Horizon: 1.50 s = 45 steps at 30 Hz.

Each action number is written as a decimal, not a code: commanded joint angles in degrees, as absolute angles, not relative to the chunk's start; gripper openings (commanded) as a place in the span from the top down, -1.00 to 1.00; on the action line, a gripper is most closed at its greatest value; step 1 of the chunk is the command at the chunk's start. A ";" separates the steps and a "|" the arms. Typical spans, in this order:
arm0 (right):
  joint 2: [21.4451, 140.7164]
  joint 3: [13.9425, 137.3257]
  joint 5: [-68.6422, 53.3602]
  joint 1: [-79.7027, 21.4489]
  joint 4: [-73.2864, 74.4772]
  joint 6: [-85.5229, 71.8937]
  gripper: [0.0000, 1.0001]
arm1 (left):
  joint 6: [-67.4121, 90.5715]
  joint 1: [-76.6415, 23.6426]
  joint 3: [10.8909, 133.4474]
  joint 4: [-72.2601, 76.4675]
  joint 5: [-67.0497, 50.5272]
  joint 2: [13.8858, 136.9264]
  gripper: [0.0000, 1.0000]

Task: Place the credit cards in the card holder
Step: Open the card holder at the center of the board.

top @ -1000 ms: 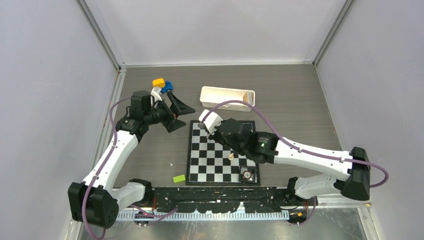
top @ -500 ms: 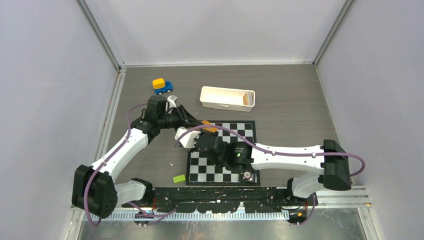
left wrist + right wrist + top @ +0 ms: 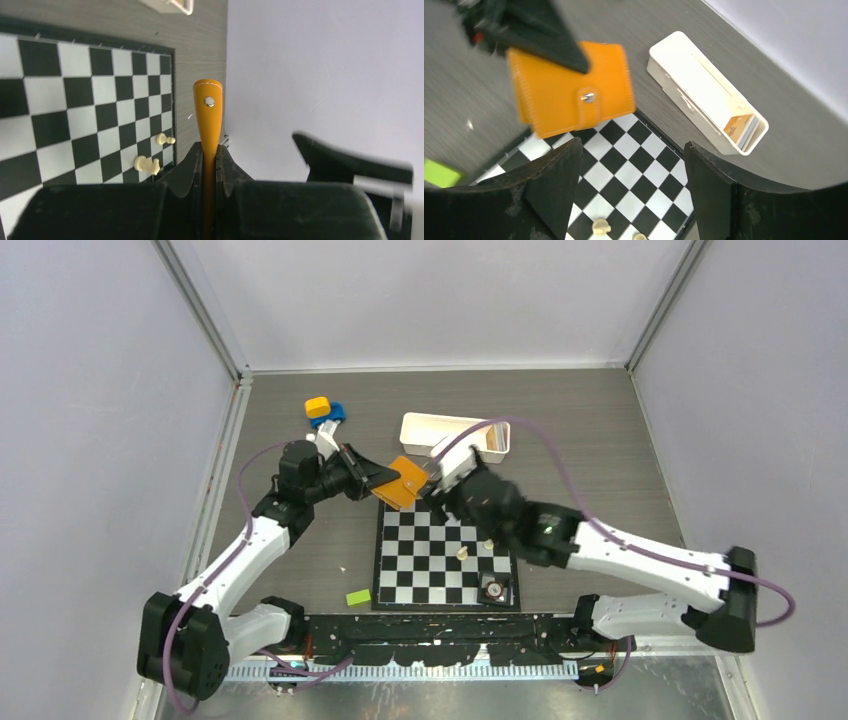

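Left end effector (image 3: 210, 150) grips card holder (image 3: 574, 95); right end effector (image 3: 631, 167) wide; tray (image 3: 684, 75) holds cards (image 3: 740, 127).

White arm links (image 3: 235, 565); black joints (image 3: 185, 645); looping purple cables (image 3: 241, 485).

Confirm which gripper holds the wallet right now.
The left gripper: its jaws are shut on the edge of the orange wallet. The right gripper is open and empty beside it.

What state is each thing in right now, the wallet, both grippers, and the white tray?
card holder: folded shut, held above the table.
left gripper: shut on the card holder.
right gripper: open, holding nothing.
white tray: holds cards upright at one end.
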<state>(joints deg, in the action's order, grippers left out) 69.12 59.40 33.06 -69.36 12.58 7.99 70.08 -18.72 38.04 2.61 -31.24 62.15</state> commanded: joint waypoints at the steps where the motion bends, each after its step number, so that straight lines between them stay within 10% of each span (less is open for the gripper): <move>1: 61.87 60.30 14.62 -56.47 17.96 -12.28 -0.53 | 60.04 -18.48 42.44 13.12 -35.56 59.43 1.00; 14: 65.75 64.27 -37.77 -39.29 10.79 -31.52 0.03 | 50.99 -18.46 48.30 14.44 -52.89 60.39 1.00; 45: 73.99 62.78 -45.48 -40.72 -3.36 -33.23 0.35 | 52.79 -18.54 47.81 18.33 -59.23 61.79 1.00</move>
<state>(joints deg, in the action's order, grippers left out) 72.90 61.47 -43.53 -39.11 2.22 -33.85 53.74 -17.61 46.37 18.68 -58.15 61.91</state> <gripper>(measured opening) 0.350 0.077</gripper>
